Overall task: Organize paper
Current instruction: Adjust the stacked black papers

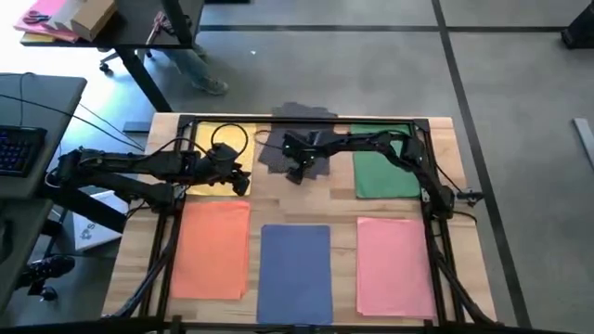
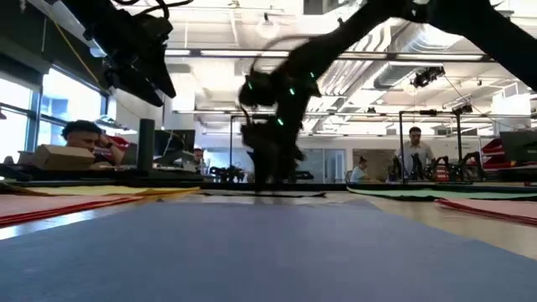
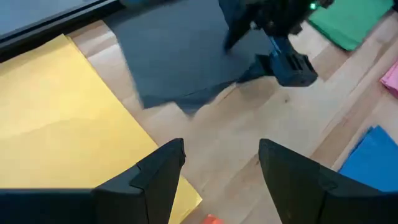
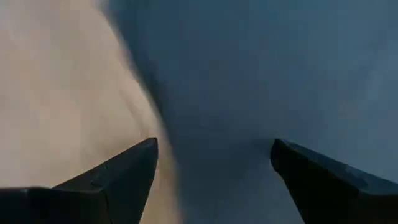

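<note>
Reaching in from the right side of the table (image 1: 445, 167), right gripper (image 1: 299, 169) down at the near edge of the dark grey sheets (image 1: 278, 148) in the far middle – fingers spread wide, one over bare wood and one over grey paper in its own wrist view, nothing held between them. Grey pile messy, sheets fanned at different angles, some poking past the table's far edge

Left gripper (image 1: 243, 176) hovering above the near right corner of the yellow paper (image 1: 209, 144), just beside the grey pile – fingers (image 3: 155, 171) wide apart too, empty, with wood showing in the gap. Right gripper (image 3: 286, 59) also seen from the left wrist, resting on the grey sheets' (image 3: 180, 56) edge, a green light on its body

Other piles lying flat and apart from one another: green (image 1: 385, 167) at far right, under the right arm; orange (image 1: 215, 250) at near left; blue (image 1: 295, 269) at near middle; pink (image 1: 394, 264) at near right. More pink and yellow paper plus a cardboard box (image 1: 91, 17) on a separate desk off the far left corner

Low view: right arm coming down to the table's middle, blue sheet (image 2: 268, 252) filling the foreground, people (image 2: 84, 138) in the room behind
</note>
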